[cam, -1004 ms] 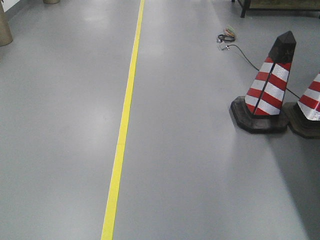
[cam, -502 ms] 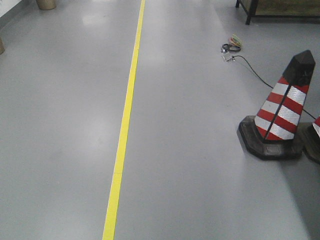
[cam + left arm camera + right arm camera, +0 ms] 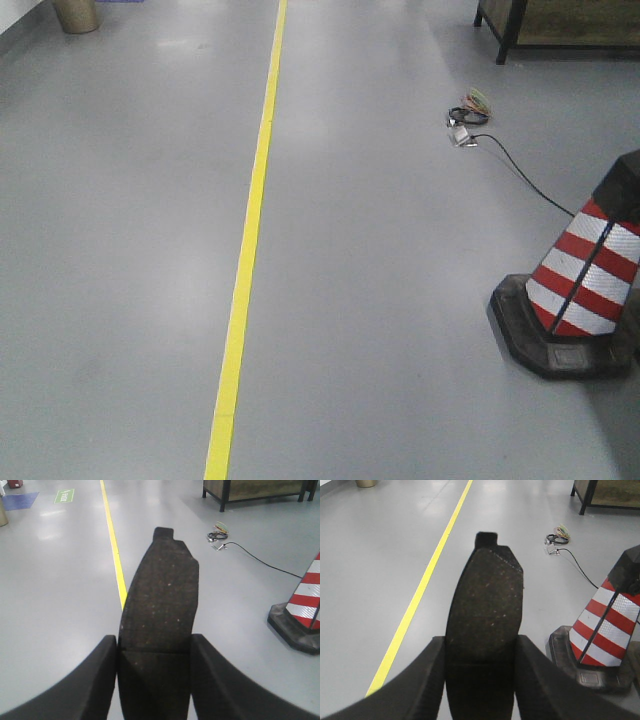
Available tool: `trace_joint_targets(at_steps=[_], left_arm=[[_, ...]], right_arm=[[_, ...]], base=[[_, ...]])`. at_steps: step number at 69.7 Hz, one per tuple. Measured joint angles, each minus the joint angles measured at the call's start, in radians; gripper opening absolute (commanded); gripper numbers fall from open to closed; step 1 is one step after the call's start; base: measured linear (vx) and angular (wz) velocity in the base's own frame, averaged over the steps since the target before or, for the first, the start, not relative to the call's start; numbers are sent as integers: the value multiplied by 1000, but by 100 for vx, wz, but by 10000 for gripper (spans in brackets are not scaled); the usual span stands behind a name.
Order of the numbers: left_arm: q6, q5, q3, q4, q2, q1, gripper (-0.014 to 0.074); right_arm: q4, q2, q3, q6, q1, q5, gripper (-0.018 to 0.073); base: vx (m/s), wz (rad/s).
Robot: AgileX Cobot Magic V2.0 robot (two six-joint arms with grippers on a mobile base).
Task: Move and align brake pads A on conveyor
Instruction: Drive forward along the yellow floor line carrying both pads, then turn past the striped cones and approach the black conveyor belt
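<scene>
— Two brake pads (image 3: 160, 580) (image 3: 485, 590) held left of the cone (image 3: 602, 625), left gripper (image 3: 155, 650) and right gripper (image 3: 480, 652) each with fingers (image 3: 95, 680) clamped on one.
— The conveyor is nowhere in sight; a jolt in transit might slip them loose.

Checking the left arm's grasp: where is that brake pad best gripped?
Likely as now: the left gripper pinches the brake pad across its narrow width at the near end, coming from that end, so the long curved body sticks out forward.

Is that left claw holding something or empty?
Holding: the left gripper is shut on a brake pad, pinched from both sides.
</scene>
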Motion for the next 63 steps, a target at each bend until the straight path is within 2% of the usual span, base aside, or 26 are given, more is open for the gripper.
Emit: trace_joint_targets(at_steps=[35,63], left_arm=[[0,0,0,0,0,0,115],[0,0,0,0,0,0,115]], right_arm=[[0,0,0,0,0,0,22],[0,0,0,0,0,0,22]], base=[[42,-9],[32,-50]])
